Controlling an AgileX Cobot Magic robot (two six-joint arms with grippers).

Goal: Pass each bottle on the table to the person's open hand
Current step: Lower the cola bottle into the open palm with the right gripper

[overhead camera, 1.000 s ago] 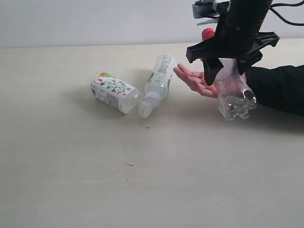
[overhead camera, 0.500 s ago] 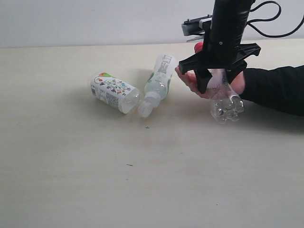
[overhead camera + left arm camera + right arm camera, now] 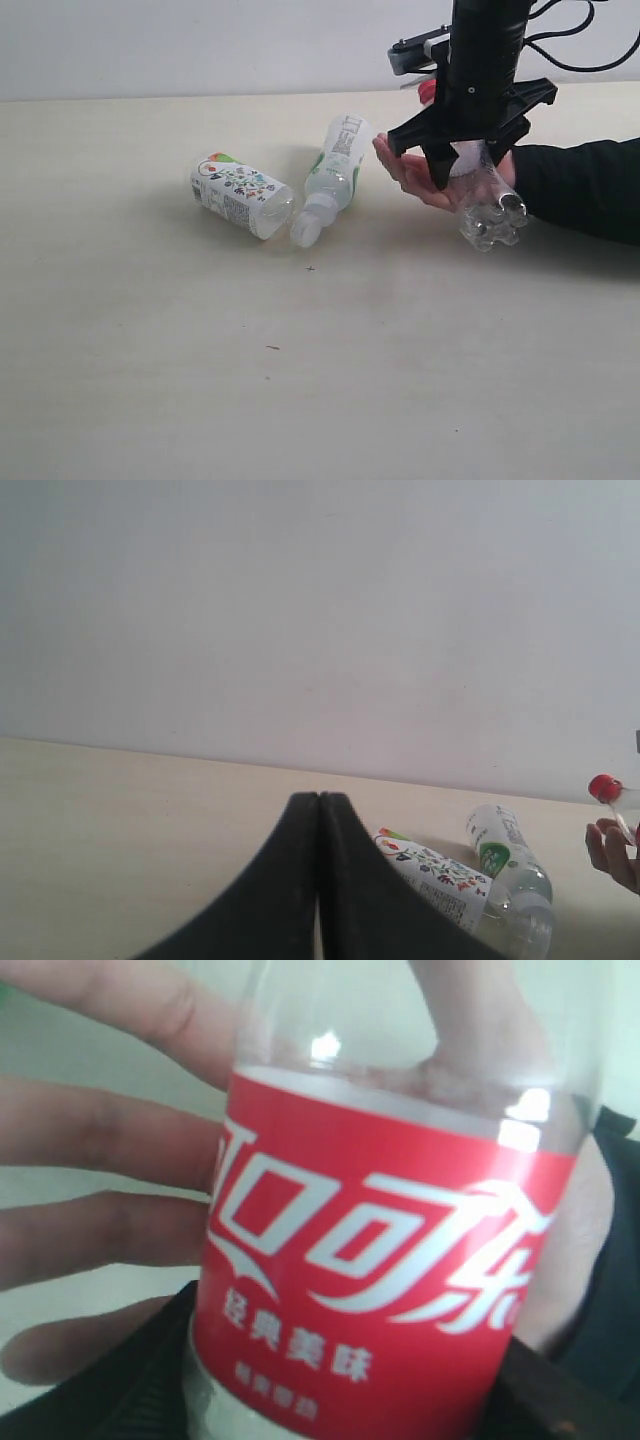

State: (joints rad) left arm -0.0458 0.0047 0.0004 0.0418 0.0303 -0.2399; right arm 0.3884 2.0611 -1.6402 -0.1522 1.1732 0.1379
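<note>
The clear cola bottle [image 3: 490, 208] with a red label [image 3: 380, 1290] lies tilted across the person's open hand [image 3: 405, 170], red cap [image 3: 428, 91] toward the back. My right gripper [image 3: 468, 160] is shut on its middle from above, black fingers [image 3: 110, 1400] on either side of the label. The palm and spread fingers [image 3: 90, 1140] sit just behind the bottle. The short white printed-label bottle [image 3: 240, 195] and the slim green-white-label bottle [image 3: 335, 172] lie on the table [image 3: 200, 350]. My left gripper [image 3: 319, 798] is shut and empty, facing those bottles [image 3: 440, 875] from a distance.
The person's arm in a black sleeve [image 3: 585, 190] reaches in from the right edge. The slim bottle's white cap [image 3: 305, 232] almost touches the short bottle's end. A pale wall [image 3: 200, 45] runs behind the table. My left arm is outside the exterior view.
My right gripper has come down and slightly left with the cola bottle, bringing it onto the palm. The two bottles on the table and the left gripper have not moved.
</note>
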